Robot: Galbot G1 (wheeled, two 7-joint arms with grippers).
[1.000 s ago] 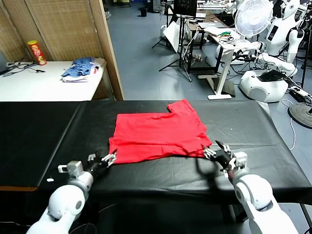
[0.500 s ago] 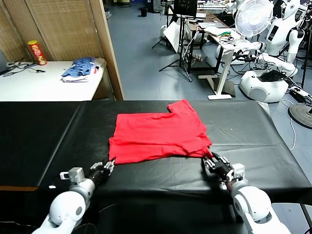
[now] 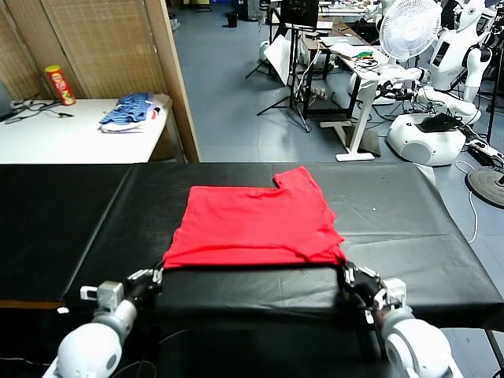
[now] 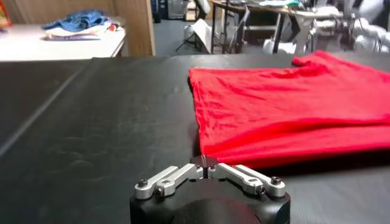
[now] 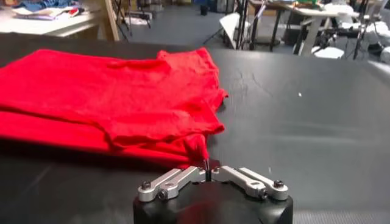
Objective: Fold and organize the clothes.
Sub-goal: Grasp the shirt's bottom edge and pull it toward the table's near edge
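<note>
Centrally on the black surface [image 3: 409, 213] lies the red T-shirt [image 3: 252, 224], plain side up, folded into a rough rectangle with one short sleeve sticking out toward one o'clock. Its near edge runs almost straight across, lifted slightly off the surface at both corners. At about seven o'clock from the shirt, the left hand [image 3: 154, 272] sits low at the near edge of the surface; in the left wrist view the left hand [image 4: 205, 162] has its fingers pressed together to a point, and the shirt's near left corner reaches right down to that point, so it is pinched there. At about five o'clock, the right hand [image 3: 348, 272] is likewise closed tight, and the right wrist view shows the right hand [image 5: 206, 164] with a thin peak of red cloth drawn up into its meeting fingertips, gripping the near right corner. Between the two hands the hem hangs taut, casting a dark shadow line on the surface. Far off at ten o'clock, a white side table [image 3: 71, 142] carries a heap of blue striped fabric [image 3: 126, 110] and a red and yellow can [image 3: 57, 85].
</note>
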